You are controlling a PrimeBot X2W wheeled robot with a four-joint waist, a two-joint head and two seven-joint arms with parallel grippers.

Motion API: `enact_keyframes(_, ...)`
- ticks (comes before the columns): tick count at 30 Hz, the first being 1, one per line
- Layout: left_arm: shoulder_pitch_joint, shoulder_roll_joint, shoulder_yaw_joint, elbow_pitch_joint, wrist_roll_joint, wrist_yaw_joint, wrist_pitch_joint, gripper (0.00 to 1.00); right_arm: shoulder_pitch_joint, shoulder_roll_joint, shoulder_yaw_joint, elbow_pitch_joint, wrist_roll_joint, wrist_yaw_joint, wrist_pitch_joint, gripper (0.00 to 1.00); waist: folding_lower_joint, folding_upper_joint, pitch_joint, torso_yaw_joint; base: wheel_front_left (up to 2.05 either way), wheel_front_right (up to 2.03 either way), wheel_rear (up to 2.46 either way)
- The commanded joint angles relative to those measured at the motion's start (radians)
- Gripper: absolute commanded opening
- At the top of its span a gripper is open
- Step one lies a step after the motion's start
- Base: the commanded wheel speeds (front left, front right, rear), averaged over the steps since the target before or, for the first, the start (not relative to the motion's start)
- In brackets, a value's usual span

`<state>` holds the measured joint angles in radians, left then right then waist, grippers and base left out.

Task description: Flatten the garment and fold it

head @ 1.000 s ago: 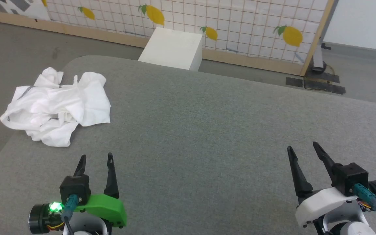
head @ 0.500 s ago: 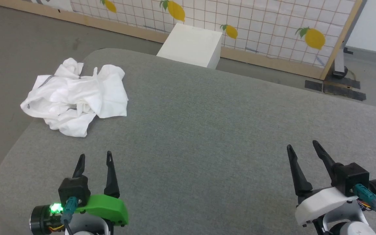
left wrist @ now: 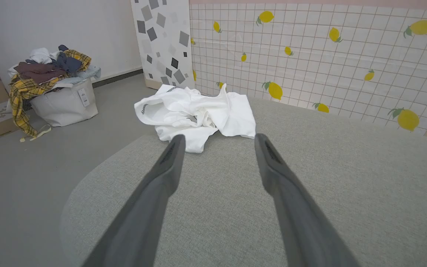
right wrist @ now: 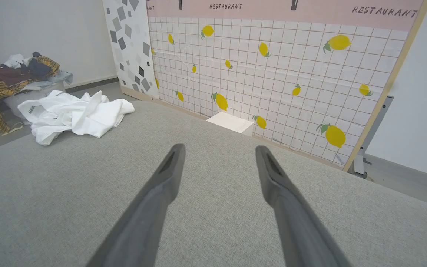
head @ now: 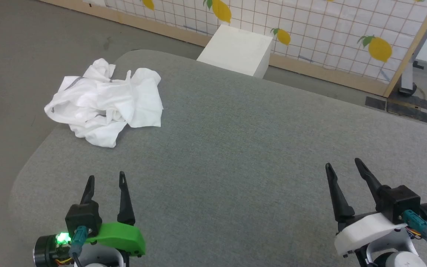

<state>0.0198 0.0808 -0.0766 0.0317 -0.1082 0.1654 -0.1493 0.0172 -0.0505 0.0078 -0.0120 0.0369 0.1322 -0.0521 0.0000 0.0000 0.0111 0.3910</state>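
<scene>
Lying crumpled at far-left corner of tabletop (head: 235, 148): garment (head: 104, 102), left part reaching rounded edge. Bearing from left hand (head: 106, 176): straight ahead, well apart, no contact. Right hand (head: 342, 163) far off to the right, so left arm clearly nearer. Both hands spread wide, holding nothing. Heap runs longer side-to-side than front-to-back. Look: white, thin, bunched in soft overlapping folds; grey-patterned seam showing at far left; flatter panel on right side. Judgement: forward reach comes first.
</scene>
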Motion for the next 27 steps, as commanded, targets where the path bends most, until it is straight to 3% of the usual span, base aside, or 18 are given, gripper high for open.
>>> enact_keyframes(1, -0.007, 0.007, -0.003, 0.004, -0.014, 0.009, -0.012, 1.00, -0.001, 0.000, 0.002, -0.007, 0.007, -0.001, -0.007, 1.00, 0.0000, 0.0000, 0.002, 0.010, 0.00, 0.00, 0.00)
enact_keyframes(27, -0.001, 0.033, -0.040, 0.025, -0.056, 0.068, -0.060, 1.00, 0.005, 0.000, 0.024, -0.008, 0.016, -0.001, -0.029, 1.00, 0.0000, 0.0000, -0.008, 0.125, 0.00, 0.00, 0.00)
